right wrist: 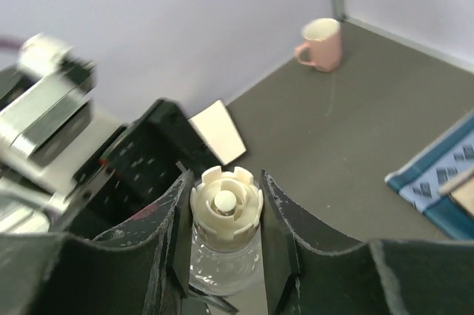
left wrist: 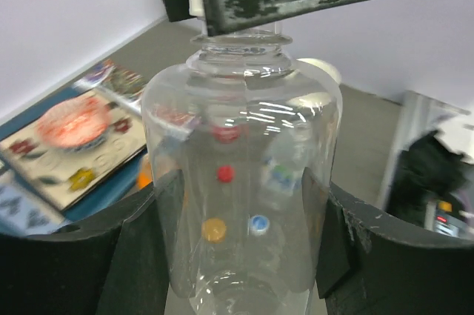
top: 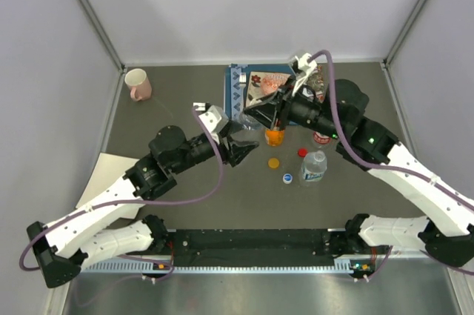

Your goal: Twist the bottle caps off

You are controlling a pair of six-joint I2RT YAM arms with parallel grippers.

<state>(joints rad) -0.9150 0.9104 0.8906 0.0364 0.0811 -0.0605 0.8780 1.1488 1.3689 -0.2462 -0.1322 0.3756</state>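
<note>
My left hand is closed around the clear bottle, and my right hand pinches its white cap, seated on the neck. The orange cap, red cap and blue cap lie loose on the surface nearby.

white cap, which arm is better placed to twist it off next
Right. The right gripper has its fingers on both sides of the white cap, ready to turn it. The left gripper clamps the body of the clear bottle, so it is better placed to steady it.
</note>
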